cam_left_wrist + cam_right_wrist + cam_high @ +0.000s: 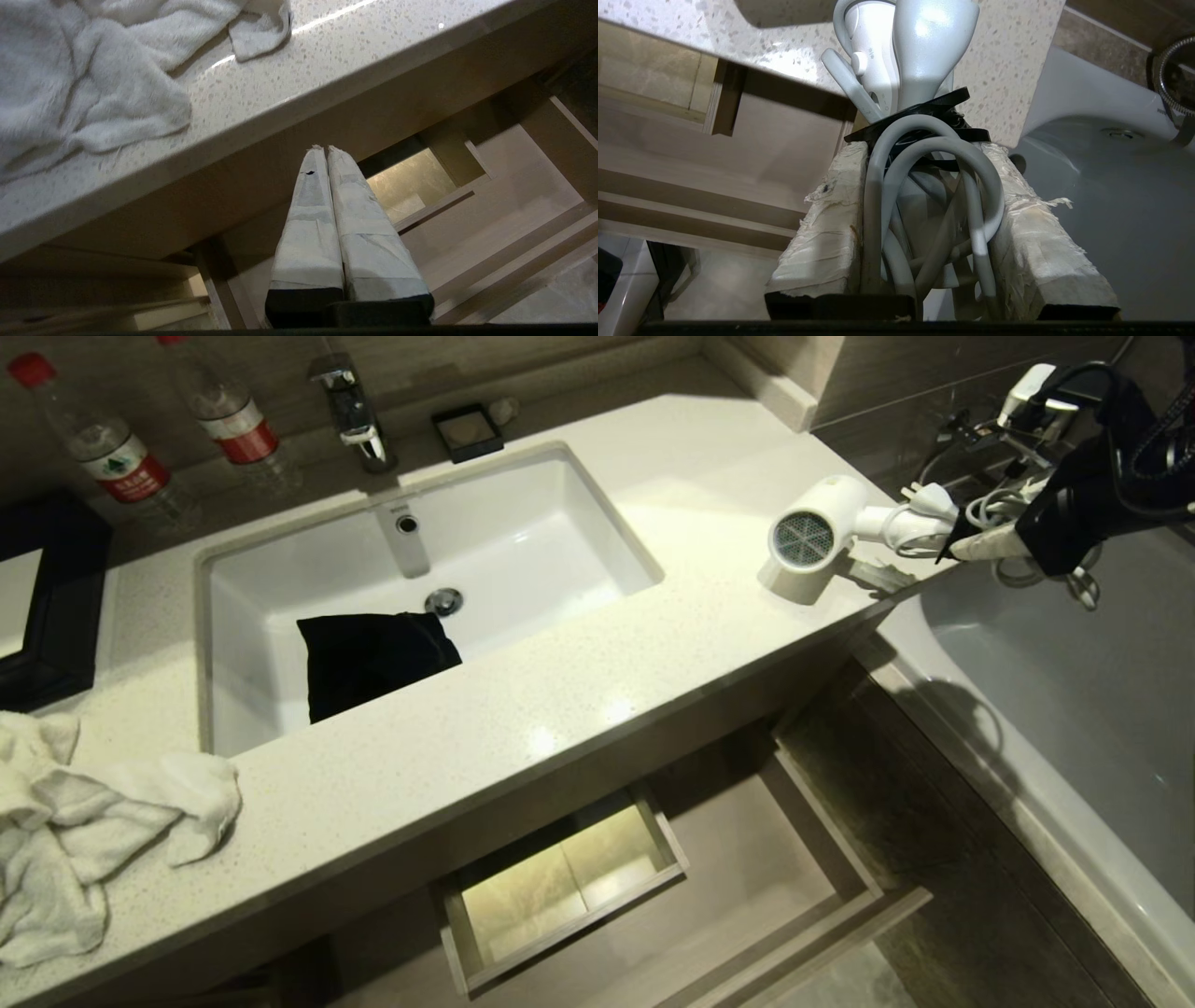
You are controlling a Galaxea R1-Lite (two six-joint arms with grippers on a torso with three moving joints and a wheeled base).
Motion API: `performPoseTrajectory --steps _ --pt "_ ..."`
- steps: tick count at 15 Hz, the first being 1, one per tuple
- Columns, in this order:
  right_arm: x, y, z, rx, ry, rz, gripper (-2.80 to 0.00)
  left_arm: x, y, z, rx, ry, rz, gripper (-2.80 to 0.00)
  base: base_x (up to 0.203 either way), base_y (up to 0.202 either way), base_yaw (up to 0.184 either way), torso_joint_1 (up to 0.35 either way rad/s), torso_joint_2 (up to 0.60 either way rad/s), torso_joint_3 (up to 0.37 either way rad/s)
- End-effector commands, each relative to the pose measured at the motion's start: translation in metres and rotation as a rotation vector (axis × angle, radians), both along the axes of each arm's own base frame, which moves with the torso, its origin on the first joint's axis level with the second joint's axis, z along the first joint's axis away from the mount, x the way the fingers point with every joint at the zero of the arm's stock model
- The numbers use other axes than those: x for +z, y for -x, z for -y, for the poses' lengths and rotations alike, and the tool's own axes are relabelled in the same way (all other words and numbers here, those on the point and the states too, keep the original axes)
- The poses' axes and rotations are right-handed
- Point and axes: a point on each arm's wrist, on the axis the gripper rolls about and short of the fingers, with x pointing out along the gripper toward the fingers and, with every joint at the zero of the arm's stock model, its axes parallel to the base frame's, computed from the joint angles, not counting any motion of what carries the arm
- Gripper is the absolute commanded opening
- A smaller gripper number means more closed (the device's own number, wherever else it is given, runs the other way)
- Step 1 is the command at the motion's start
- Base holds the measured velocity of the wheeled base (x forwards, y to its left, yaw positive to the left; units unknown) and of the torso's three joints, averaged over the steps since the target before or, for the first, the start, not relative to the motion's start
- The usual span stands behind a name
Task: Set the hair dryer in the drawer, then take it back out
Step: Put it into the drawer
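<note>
Drawer [766, 877] sits nearest, pulled open below the counter [560, 709], w/ nothing in it. Left pincer [322, 148], fingers pressed together, holds nothing, parked low by the drawer's left part. Right pincer [924, 177], half-open, clamps the hair dryer [826, 532] by its handle and cord bundle, up right of the drawer at the counter's far corner. Step looks like placing: next needs carrying it down into the drawer w/o snagging cord.

I see a pale speckled stone counter [597, 709] with an inset white sink [523, 551], a chrome tap [355, 415] against brown tiled wall, and a white bathtub [1102, 709] alongside.
</note>
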Motion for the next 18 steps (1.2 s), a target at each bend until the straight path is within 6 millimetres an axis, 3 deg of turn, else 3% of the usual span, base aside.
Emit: performPoseTrajectory --steps 1,18 --pt "-0.0005 0.0014 -0.0002 0.003 0.003 -0.004 -2.8 0.0 0.0 0.0 0.0 0.0 0.0 -2.8 0.0 0.0 0.0 -0.349 0.21 -0.154" --pt "-0.0053 0.0108 -0.002 0.007 -0.001 -0.007 -2.8 0.0 0.0 0.0 0.0 0.0 0.0 -2.8 0.0 0.0 0.0 -0.289 0.07 -0.218"
